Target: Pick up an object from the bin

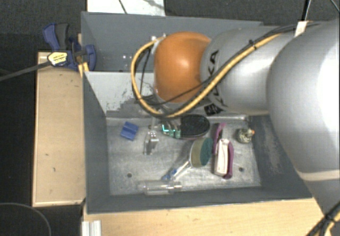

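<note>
My gripper [151, 142] hangs below the orange wrist cover, low over the bin floor in the left middle. A small blue block [129, 131] lies just to its left, apart from it. Right of the gripper, a black round lid-like disc [194, 125] sits against the back wall. A green-faced round brush or mirror [200, 152] lies further right, and its pale handle [178, 170] runs toward the front left. I see nothing held in the gripper.
A purple and white oblong object [223, 156] lies at the right. A small round knob-like piece [245, 135] sits to the right of it. A clear flat item [159, 188] rests along the front wall. The big grey arm covers the bin's back right.
</note>
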Controlling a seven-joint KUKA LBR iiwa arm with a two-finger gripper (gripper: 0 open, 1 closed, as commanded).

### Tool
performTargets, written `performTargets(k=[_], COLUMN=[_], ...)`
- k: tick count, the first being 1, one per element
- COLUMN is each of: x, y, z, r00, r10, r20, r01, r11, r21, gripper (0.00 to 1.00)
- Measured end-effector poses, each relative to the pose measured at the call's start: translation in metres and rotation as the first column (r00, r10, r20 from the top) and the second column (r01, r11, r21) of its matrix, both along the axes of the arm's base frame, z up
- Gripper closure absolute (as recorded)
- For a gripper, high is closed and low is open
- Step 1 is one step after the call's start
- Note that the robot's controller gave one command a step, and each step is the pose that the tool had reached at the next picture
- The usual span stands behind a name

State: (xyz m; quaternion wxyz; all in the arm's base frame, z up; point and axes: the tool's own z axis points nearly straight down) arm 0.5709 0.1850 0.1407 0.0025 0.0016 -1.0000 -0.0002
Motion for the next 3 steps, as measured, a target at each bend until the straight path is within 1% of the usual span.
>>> performTargets(k=[1, 2, 3], x=[0.021, 0.022, 0.017], y=[0.035, 0.034, 0.045], z=[-0.064, -0.062, 0.078], r00=[0.988, 0.989, 0.986], r10=[0.157, 0.151, 0.163], r20=[0.006, 0.009, 0.017], r01=[-0.157, -0.151, -0.163], r11=[0.988, 0.989, 0.987], r21=[0.001, 0.002, 0.002], gripper=[0.00, 1.00, 1.00])
